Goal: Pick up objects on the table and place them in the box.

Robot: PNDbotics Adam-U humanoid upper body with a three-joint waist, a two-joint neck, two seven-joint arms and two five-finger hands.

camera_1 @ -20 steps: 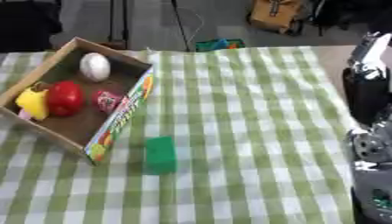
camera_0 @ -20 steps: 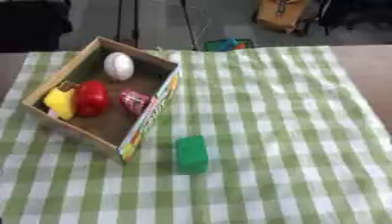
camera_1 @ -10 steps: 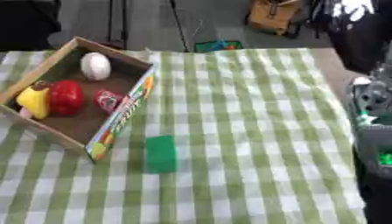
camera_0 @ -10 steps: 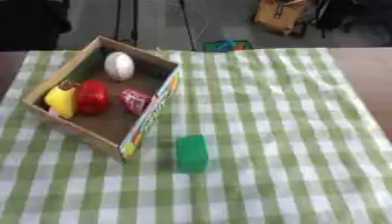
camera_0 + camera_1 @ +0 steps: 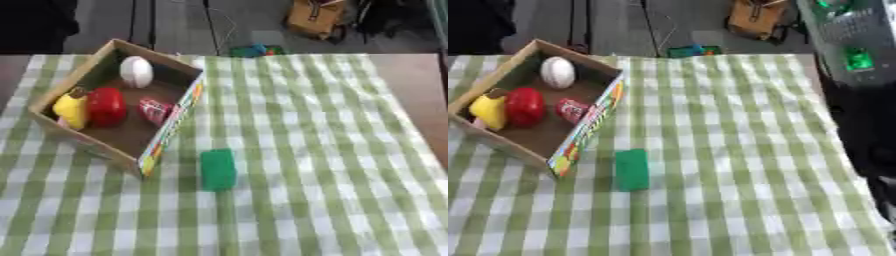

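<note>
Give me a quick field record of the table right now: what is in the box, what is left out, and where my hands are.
box: cardboard, open top, on the table's left part
in box: white ball, red thing, yellow thing, small red-and-white thing
left out: green block, lying on the checked cloth just right of the box's near corner
hands: only the right one shows, at the top right corner of the right eye view, with a dark arm part down the right edge

Both head-mounted views look steeply down and forward onto the green-and-white checked cloth-covered bench (image 5: 332, 150). They share the open brown cardboard box (image 5: 52, 95) and the thick green cube-shaped block (image 5: 632, 169). The right eye view sits slightly rightward, additionally catching the black robot arm (image 5: 859, 90) at its right edge.
</note>
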